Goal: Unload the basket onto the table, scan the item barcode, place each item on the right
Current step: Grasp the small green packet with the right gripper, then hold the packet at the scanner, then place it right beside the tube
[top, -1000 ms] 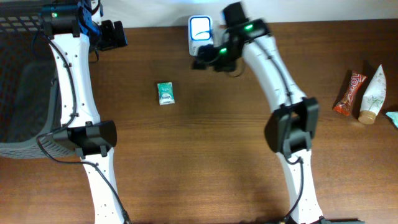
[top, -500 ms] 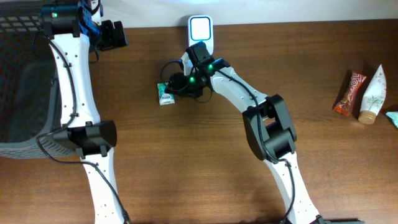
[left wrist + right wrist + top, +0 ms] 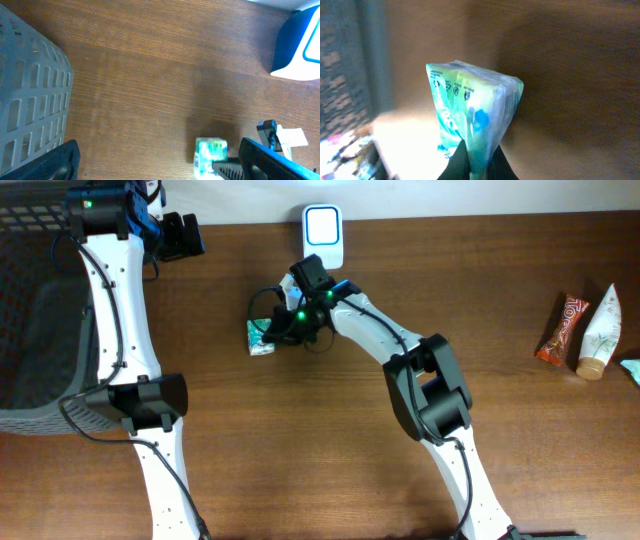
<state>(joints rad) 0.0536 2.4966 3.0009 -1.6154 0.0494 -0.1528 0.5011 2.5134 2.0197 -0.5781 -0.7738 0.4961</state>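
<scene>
Dark brown wood grain covers the table (image 3: 330,440), and a white scanner (image 3: 323,235) with a pale blue face stands at its far edge, serving as the reference for everything else. Nearer the robot than the scanner and a little to its left, the small green packet (image 3: 260,338) sits at the tabletop. The right gripper (image 3: 272,332) has its jaws closed tight on this packet. From the right wrist camera the packet (image 3: 470,120) stands up out of the dark fingertips (image 3: 465,162), pinched at its lower edge, with small printed symbols on its crinkled wrapper. Whether a barcode faces the scanner cannot be told. The left gripper (image 3: 183,236) hangs well to the left of the scanner at about the same depth, with its jaws spread wide and nothing between them; its camera looks across bare wood toward the packet and the scanner's blue side. Farther left of the scanner sits a grey slotted basket (image 3: 30,330). Far to the scanner's right, near the table's edge, lie a red patterned tube (image 3: 562,330) and a white tube (image 3: 600,332), side by side.
</scene>
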